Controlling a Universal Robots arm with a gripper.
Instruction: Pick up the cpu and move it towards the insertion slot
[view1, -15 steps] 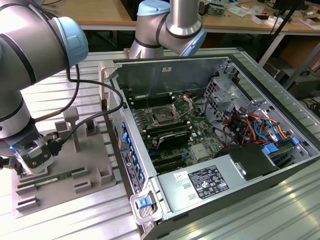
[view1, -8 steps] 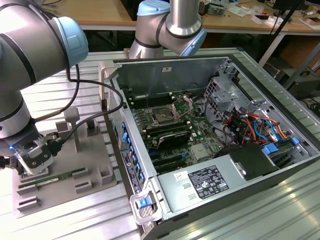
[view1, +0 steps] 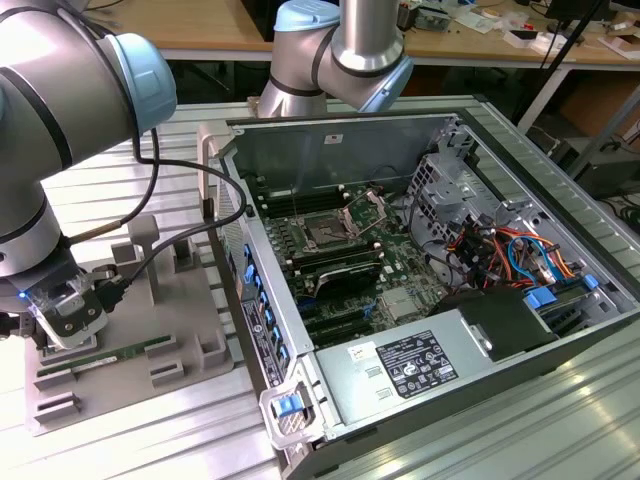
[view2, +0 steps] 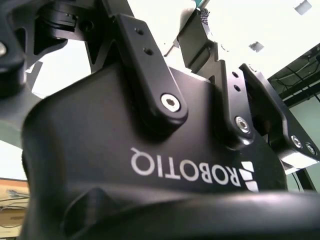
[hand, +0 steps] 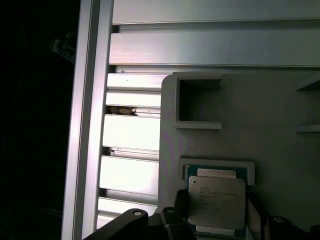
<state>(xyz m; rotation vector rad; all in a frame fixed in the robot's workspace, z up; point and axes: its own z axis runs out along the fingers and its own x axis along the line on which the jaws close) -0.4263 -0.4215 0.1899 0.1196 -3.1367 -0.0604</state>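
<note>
Nearest the lens in the first wrist view, the gripper (hand: 216, 222) is part open: its two dark, matte fingers (hand: 181, 202) lie against opposite edges of the cpu (hand: 216, 200). That chip is a flat square with a brushed, pale silver lid on a thin green substrate. It sits at a shallow square pocket with a raised lip in the grey fixture plate (hand: 285, 150). A second, bare square pocket (hand: 197, 102) lies just beyond it on the same dull moulded plate, and ribbed aluminium slats (hand: 132, 132) run alongside.

In the second wrist view the tool's smooth black moulded body (view2: 125, 165) fills the foreground, with flat black link bars (view2: 150, 65) pinned by bright hex-socket bolts.

In the exterior view the tool hangs low over the plate, on the exterior view's left, beside a long thin green memory stick (view1: 115, 355) standing on its long edge in its groove. The insertion slot (view1: 326, 234), a dark square socket with a shiny metal frame tilted open next to it, lies well apart towards the exterior view's right, on the green board inside the open sheet-metal computer case (view1: 330, 150)
</note>
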